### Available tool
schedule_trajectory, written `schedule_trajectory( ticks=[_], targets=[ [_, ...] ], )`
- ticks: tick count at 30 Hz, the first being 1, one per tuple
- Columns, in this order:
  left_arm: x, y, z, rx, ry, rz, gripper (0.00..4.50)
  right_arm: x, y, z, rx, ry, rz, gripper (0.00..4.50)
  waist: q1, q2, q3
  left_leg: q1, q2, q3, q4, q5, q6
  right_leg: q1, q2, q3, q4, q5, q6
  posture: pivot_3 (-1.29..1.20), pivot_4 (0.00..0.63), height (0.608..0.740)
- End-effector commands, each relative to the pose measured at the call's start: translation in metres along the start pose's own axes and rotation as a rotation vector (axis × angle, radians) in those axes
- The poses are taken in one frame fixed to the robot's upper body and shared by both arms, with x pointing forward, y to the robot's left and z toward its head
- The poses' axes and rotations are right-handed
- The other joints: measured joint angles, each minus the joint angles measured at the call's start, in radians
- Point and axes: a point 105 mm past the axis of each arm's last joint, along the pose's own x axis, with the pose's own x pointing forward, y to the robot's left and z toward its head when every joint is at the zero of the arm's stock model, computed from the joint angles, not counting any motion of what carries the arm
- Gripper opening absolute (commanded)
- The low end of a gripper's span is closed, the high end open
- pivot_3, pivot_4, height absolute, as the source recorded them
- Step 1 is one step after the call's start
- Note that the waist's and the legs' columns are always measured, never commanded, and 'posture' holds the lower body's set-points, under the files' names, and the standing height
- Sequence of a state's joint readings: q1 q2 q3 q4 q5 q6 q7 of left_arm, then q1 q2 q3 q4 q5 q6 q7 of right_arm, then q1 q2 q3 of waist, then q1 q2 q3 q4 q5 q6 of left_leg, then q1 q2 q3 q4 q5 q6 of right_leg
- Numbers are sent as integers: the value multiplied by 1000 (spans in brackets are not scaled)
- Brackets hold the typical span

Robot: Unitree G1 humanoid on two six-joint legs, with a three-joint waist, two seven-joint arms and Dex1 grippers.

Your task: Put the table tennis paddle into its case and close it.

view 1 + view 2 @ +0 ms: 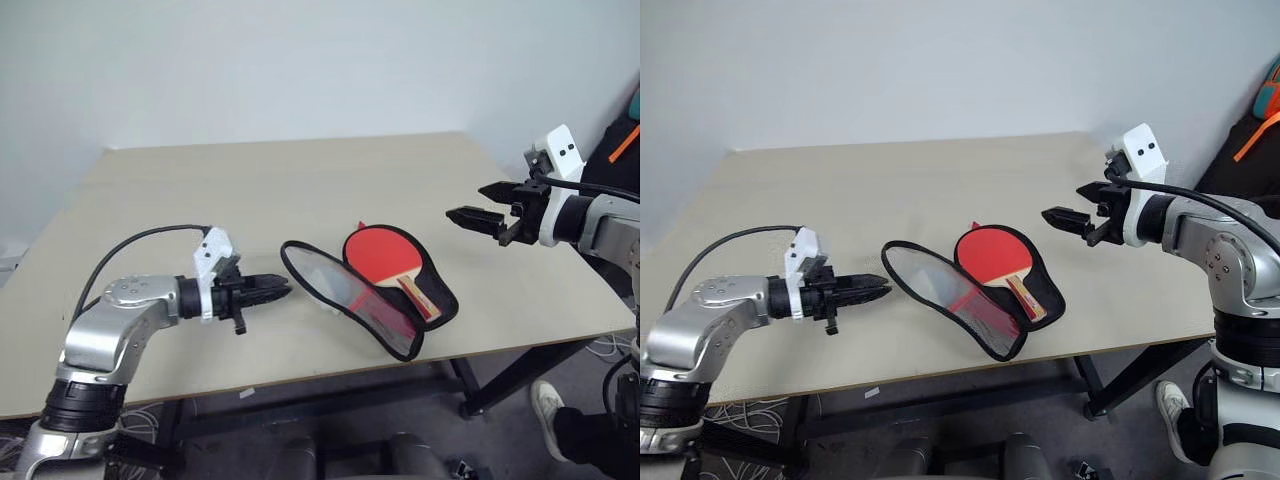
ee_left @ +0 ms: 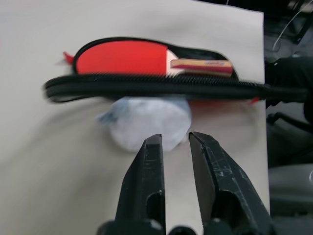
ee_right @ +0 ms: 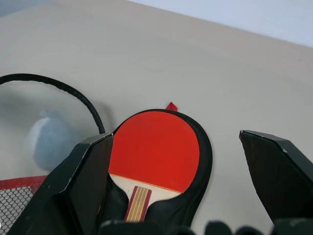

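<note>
Nearest to the head camera, the left gripper (image 1: 283, 290) is held low over the beige table (image 1: 250, 190), just beside the open flap of the soft paddle-shaped fabric case (image 1: 335, 290). Its two black fingers are seen almost together, with a narrow gap between them, and nothing is gripped. The round red rubber-faced table tennis paddle (image 1: 382, 254) with the short light wooden handle is already laid in the black half of the case, handle toward the narrow end. The other half, red with black mesh, stands open, raised off the table and tilted toward the left gripper. A small pale grey-white wad (image 2: 149, 120) is seen in the left wrist view, just beside the flap's black edging. The right gripper (image 1: 480, 205) is held above the table, apart from the case, with its jaws wide open and empty.

The closing step is judged to be in hand. The flap edge should be taken by the black edging, not the mesh, and folded over the paddle. The wad should be left out.
</note>
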State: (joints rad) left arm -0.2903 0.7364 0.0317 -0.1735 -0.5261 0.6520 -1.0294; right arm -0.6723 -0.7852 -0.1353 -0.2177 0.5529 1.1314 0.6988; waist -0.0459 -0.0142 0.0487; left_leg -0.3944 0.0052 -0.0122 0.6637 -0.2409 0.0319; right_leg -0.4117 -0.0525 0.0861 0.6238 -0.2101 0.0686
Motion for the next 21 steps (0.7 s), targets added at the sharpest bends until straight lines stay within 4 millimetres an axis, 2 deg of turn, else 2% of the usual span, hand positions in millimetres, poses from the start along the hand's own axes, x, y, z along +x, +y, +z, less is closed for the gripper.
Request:
schedule_trajectory(
  ticks=[1,6,10,14,17,21],
  targets=[
    [17,0,28,72,-67,-12,784,-6,-6,7,-36,-16,-33,4500,2,0,0,0,0,0,0,0,0,0,0,0,0,0,0,0,0,740],
    [58,7,51,87,-161,53,784,-8,-12,-2,-39,24,-57,4500,2,0,0,0,-1,0,1,0,0,2,0,1,0,0,1,0,0,740],
    [95,0,58,87,-170,42,784,-11,-21,-7,-36,44,-87,4500,0,0,0,0,-2,0,2,-1,1,2,0,3,0,1,1,0,0,740],
    [130,-3,52,94,-94,81,784,-11,-31,-13,-12,63,-139,4500,0,0,0,0,-3,0,2,-1,1,2,0,3,0,1,2,0,0,740],
    [155,-19,43,94,-32,63,784,-11,-39,-17,4,73,-185,4500,0,0,0,0,-3,0,2,-1,1,2,0,4,-1,1,2,0,0,740],
    [159,-36,36,75,-6,12,784,-14,-42,-17,-3,72,-204,4500,-1,0,0,0,-3,1,2,-1,2,1,1,5,0,1,2,0,0,740]
  ],
)
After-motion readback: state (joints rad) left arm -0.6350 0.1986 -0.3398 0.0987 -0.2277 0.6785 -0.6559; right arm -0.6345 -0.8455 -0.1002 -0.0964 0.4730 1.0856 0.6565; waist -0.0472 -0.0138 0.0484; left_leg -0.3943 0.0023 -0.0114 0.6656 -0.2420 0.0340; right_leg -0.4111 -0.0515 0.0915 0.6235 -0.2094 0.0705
